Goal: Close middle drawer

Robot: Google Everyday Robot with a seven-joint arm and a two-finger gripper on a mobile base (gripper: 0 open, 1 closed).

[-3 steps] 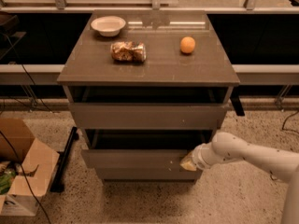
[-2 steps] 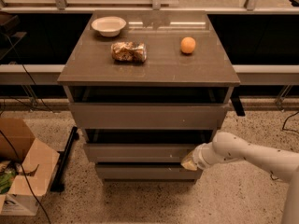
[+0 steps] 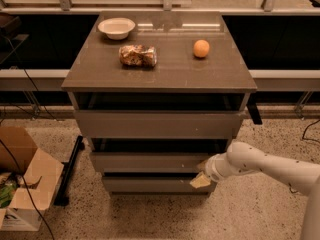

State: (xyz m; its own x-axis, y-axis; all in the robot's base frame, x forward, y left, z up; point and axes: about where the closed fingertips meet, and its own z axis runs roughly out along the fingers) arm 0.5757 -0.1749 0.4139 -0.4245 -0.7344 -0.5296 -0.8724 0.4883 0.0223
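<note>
**A:** Where's the middle drawer [image 3: 150, 162] sitting in our shot?

**B:** We've got it partway out of the grey-brown cabinet [image 3: 160, 71]. There's a dark strip of its inside showing above the low front panel. The top drawer [image 3: 155, 124], the one with the taller front, sticks out further above it. The bottom drawer [image 3: 150, 185] sits a bit further back than the middle one.

**A:** And the gripper?

**B:** The gripper [image 3: 201, 179] is right at the right-hand end of the middle drawer's front, down at its lower corner, and it overlaps the top edge of the bottom drawer. Its pale yellowish tip points at the panel. It looks like it's against the front, but we can't swear to contact. It's spread wide apart, not pinched together. The white arm [image 3: 265, 166] comes in low from the right.

**A:** Anything on top?

**B:** A white bowl [image 3: 116, 28] is at the back left, and a crinkly packet [image 3: 137, 55] lies in front of it. An orange [image 3: 201, 48] sits off to the right, well apart from both. We also see an open cardboard box [image 3: 22, 181] on the speckled floor [image 3: 150, 216] to the left.
</note>
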